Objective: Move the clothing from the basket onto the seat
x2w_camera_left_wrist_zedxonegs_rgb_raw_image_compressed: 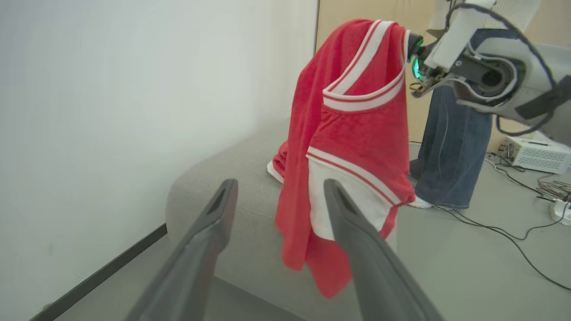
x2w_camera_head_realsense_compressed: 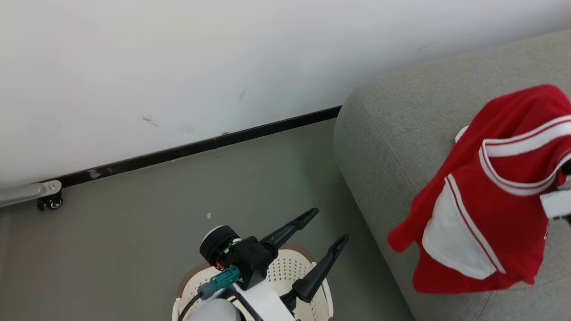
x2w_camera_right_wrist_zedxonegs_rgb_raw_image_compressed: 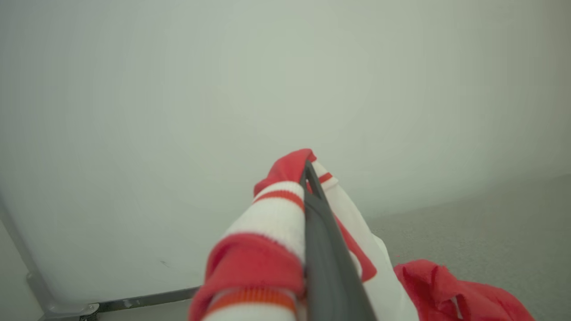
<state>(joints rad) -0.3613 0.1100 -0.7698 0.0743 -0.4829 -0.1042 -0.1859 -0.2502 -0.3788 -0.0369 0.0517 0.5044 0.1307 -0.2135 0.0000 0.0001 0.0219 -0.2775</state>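
My right gripper (x2w_camera_right_wrist_zedxonegs_rgb_raw_image_compressed: 308, 171) is shut on the red jersey (x2w_camera_head_realsense_compressed: 490, 191), pinching its white-striped trim. The jersey hangs in the air over the grey sofa (x2w_camera_head_realsense_compressed: 392, 147), its lower hem close to the cushion. In the left wrist view the jersey (x2w_camera_left_wrist_zedxonegs_rgb_raw_image_compressed: 357, 133) dangles from the right arm (x2w_camera_left_wrist_zedxonegs_rgb_raw_image_compressed: 486, 76). A second red garment (x2w_camera_left_wrist_zedxonegs_rgb_raw_image_compressed: 279, 162) lies on the sofa (x2w_camera_left_wrist_zedxonegs_rgb_raw_image_compressed: 223, 191), also seen as a red heap (x2w_camera_right_wrist_zedxonegs_rgb_raw_image_compressed: 450, 290). My left gripper (x2w_camera_head_realsense_compressed: 329, 223) is open and holds nothing. It hovers above the cream basket (x2w_camera_head_realsense_compressed: 285, 267), and my arm hides much of the basket's inside.
A white wall with a black baseboard (x2w_camera_head_realsense_compressed: 200, 147) runs behind the grey floor. A metal bar with a small caster (x2w_camera_head_realsense_compressed: 51, 198) sits at the far left. A person's legs in jeans (x2w_camera_left_wrist_zedxonegs_rgb_raw_image_compressed: 450, 151) stand beyond the sofa, near cables and a white box (x2w_camera_left_wrist_zedxonegs_rgb_raw_image_compressed: 535, 154).
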